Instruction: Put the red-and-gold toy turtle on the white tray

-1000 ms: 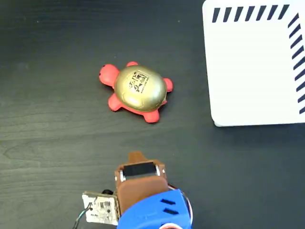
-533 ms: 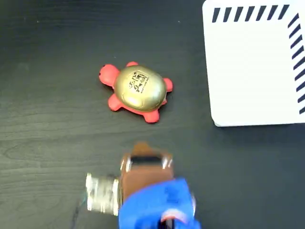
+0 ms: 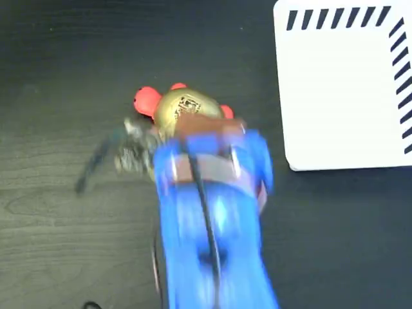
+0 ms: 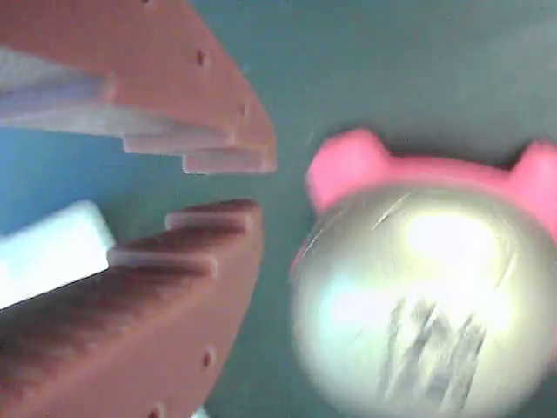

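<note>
One arm (image 3: pixel 209 219) over turtle (image 3: pixel 183 106), tool (image 4: pixel 235 185) near-closed.

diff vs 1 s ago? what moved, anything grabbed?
The arm swept up the fixed view from the bottom edge and now covers the lower part of the turtle. In the wrist view the gripper sits beside the shell with only a narrow gap between its fingertips, holding nothing. The turtle and the white tray are where they were.
</note>
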### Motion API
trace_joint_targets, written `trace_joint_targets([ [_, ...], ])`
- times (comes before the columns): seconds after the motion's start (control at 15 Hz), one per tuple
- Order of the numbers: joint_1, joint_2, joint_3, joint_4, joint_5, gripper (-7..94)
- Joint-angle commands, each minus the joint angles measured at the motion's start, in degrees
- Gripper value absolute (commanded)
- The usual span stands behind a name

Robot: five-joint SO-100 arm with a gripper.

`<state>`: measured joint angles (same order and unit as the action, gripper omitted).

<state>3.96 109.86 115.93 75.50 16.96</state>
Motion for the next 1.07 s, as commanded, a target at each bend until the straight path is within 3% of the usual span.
trace_joint_targets([
  [0.0, 0.1, -6.6, -10.3, 3.6, 4.1, 0],
  [0.2, -1.7, -11.8, -16.3, 6.7, 7.3, 20],
  [0.53, -4.0, -19.3, -26.4, 12.0, 10.5, 34],
  [1.0, -3.3, -27.2, -30.1, 14.9, 10.0, 68],
])
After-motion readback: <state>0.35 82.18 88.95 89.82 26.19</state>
